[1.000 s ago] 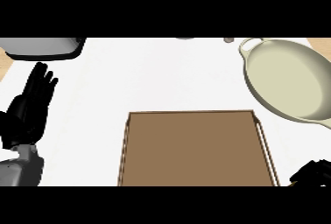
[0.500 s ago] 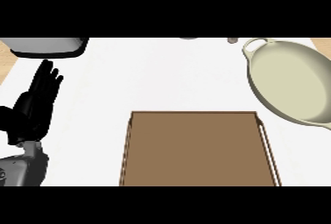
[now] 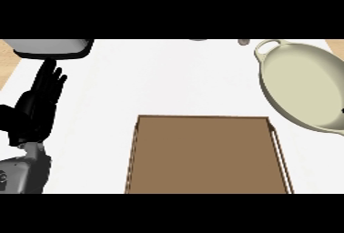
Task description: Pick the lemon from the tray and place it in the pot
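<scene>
Non-task items on the white counter top (image 3: 174, 77).
A grey, rounded-cornered object (image 3: 52, 48) lies at the far left edge, cut off by the view's upper limit. Two small greyish items (image 3: 197, 39) (image 3: 243, 42), mostly cropped, sit along the far edge. A strip of light wooden surface (image 3: 8, 66) borders the counter's left side.

one head view, steeply down, close over tray (image 3: 201, 154), pot (image 3: 302, 86)

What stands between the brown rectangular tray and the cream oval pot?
Nothing visible: only white counter separates the brown tray from the cream pot. No lemon shows; the open left hand rests at far left.
</scene>
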